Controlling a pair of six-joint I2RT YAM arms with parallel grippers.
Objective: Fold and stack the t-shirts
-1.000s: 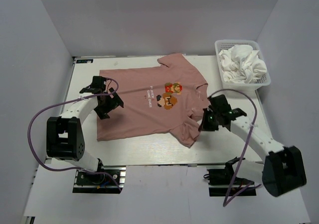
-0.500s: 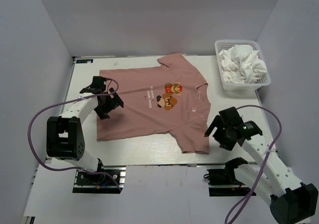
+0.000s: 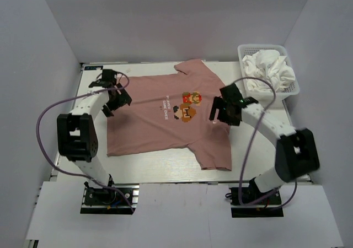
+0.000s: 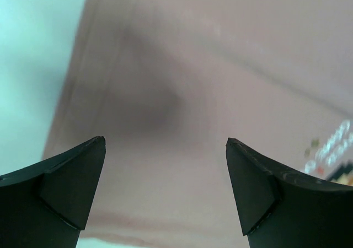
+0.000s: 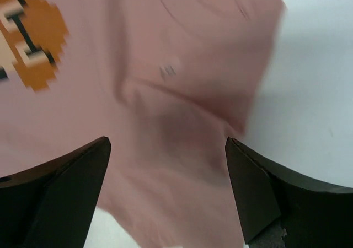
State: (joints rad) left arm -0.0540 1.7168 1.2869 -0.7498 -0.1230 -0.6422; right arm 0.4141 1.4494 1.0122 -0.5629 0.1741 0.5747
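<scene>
**Left claw and right claw are hanging open over the pink t-shirt**

Starting at the left, the left claw is hovering over the far left corner of the pink t-shirt, by its hem. Its wrist camera is showing both fingers standing wide apart with nothing between them. Under them, pink cloth is filling most of the view, with a soft dark shadow falling on it. A strip of pale table is showing along the left edge of that view.

The pink t-shirt is lying spread flat across the middle of the table. Its hem is pointing left and its neck is pointing right. One sleeve is reaching toward the far edge and the other toward the near edge. The graphic is facing up, with the white text just to its left.

Further right, the right claw is hanging over the neck end of the shirt, just beside the graphic. Its fingers are also standing wide apart and gripping nothing. The wrist view is showing the curved neckline, part of the orange-brown graphic and bare table beyond the cloth edge.

At the far right corner, the white t-shirts are sitting crumpled in the basket, well apart from the left claw.
</scene>
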